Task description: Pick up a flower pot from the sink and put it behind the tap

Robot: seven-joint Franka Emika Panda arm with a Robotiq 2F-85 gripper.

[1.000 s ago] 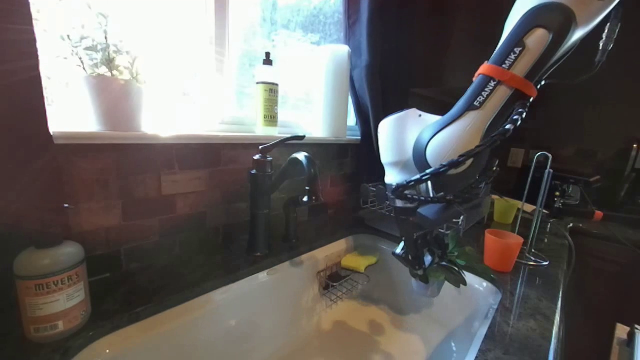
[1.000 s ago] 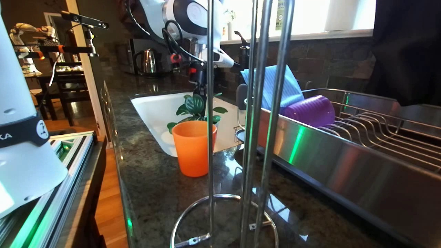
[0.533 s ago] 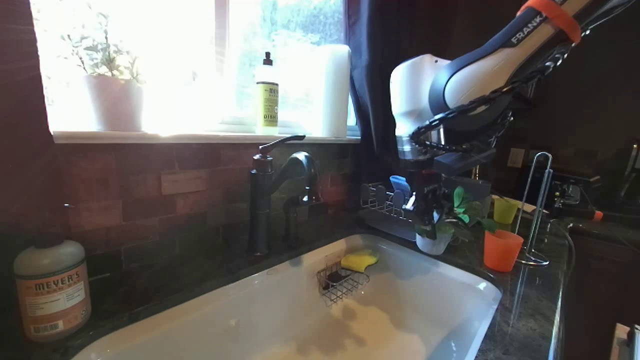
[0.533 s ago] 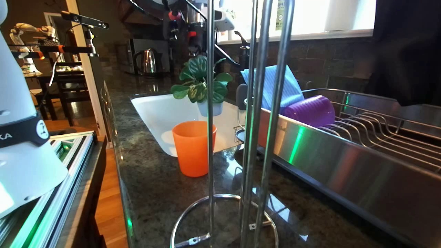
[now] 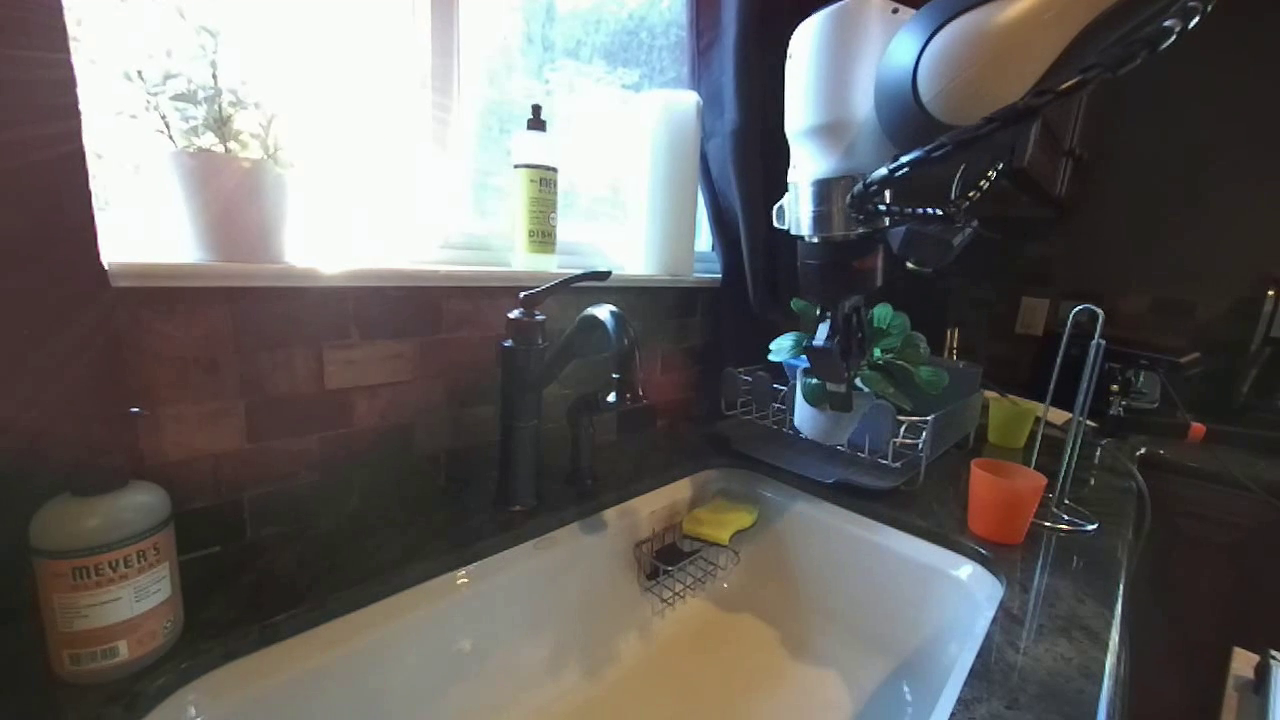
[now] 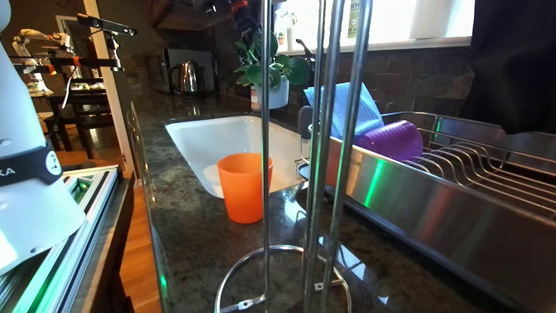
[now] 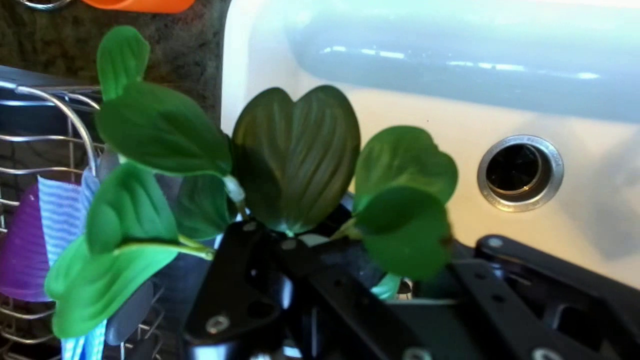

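Status: the jaws pinch the flower pot (image 6: 279, 91); exact contact pts. are hidden by its leaves (image 7: 297, 155). Pot pos.: held in the air, clear of the desk (image 5: 1060, 620) and well apart from the tap (image 5: 521, 420); in an exterior view it appears in front of the dish rack (image 5: 957, 410), which sits toward the desk's wall-side edge. The tap stands along that same edge, just beside the sink (image 5: 480, 620).

Markings: a lg. btl. (image 5: 106, 585) at the desk's near wall-side corner reads "MEYER'S"; barcode (image 5: 96, 656) at btm., finer print illegible. A sm. btl. (image 5: 536, 205) on the window sill (image 5: 400, 275), above the wall-side edge, reads "DISH"; its upper line is only partly legible. The white arm base (image 6: 34, 213), alongside the desk's front edge, carries a dark band (image 6: 28, 164) w/ the letters "KA" in view. The drain ring (image 7: 522, 204) in the sink shows faint lettering, too small to read. The orange cup (image 5: 1005, 502) stands toward the desk's front edge, near the sink's corner.
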